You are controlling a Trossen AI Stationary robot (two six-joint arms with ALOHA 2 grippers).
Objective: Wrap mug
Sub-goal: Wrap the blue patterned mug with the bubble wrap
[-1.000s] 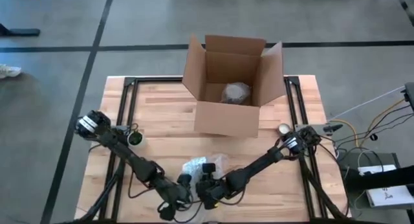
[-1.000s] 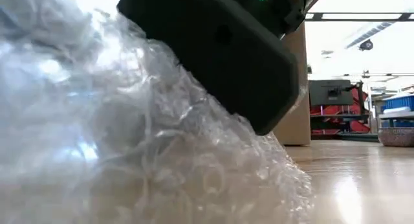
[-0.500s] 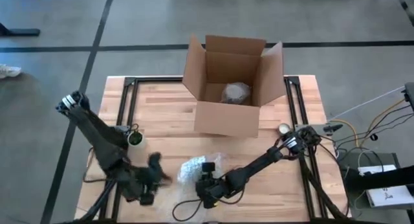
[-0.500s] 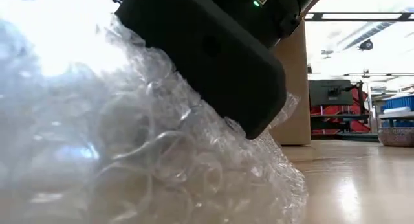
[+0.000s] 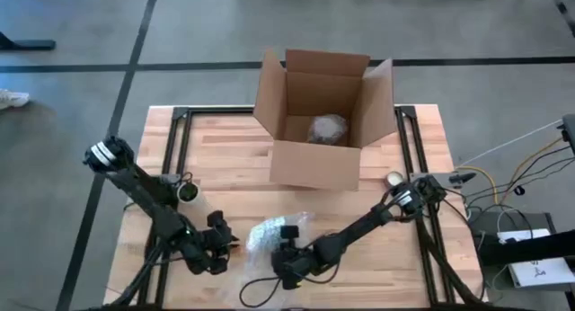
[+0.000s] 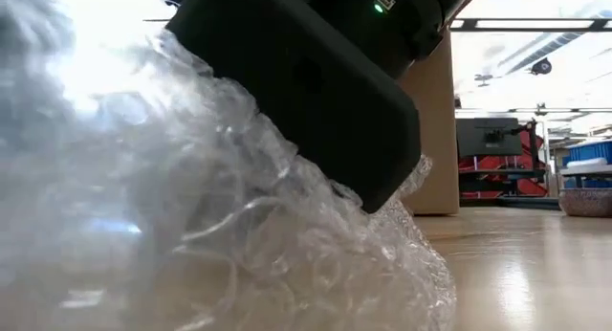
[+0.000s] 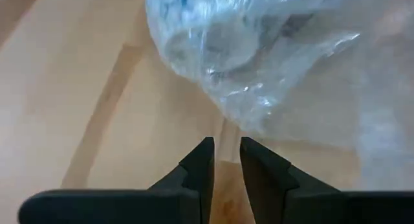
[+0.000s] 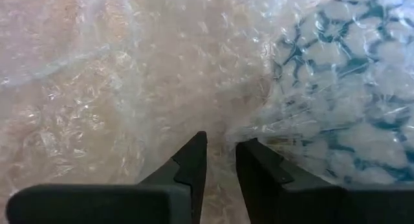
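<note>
The mug (image 8: 349,88), white with a blue pattern, lies inside a crumpled bundle of clear bubble wrap (image 5: 268,233) near the table's front edge. The wrap spreads loosely around it and fills the low view (image 6: 239,245). My right gripper (image 5: 286,248) (image 8: 220,146) sits on the near side of the bundle, its fingers closed down to a narrow gap on the wrap. My left gripper (image 5: 225,239) (image 7: 225,146) stands just left of the bundle (image 7: 259,43), shut, with only bare table between its fingers. My right gripper has its fingertips (image 8: 194,153) on the loose bubble wrap (image 8: 220,114) right beside the mug, coming slanting down from the right. The wrap seems pinched between them; how many layers, I cannot tell. The bundle rests on the table.
An open cardboard box (image 5: 319,122) stands at the far middle of the table with a wrapped bundle (image 5: 328,128) inside. A small dark round thing (image 5: 189,192) sits at the left, a white one (image 5: 393,179) at the right. A cable (image 5: 260,288) loops at the near edge.
My left gripper has left the near edge beside my right gripper, swung toward the table's left edge, then come back a little toward the far side, and now stands left of the bundle. The wrap in the low view has shifted slightly. My right gripper has kept still.
</note>
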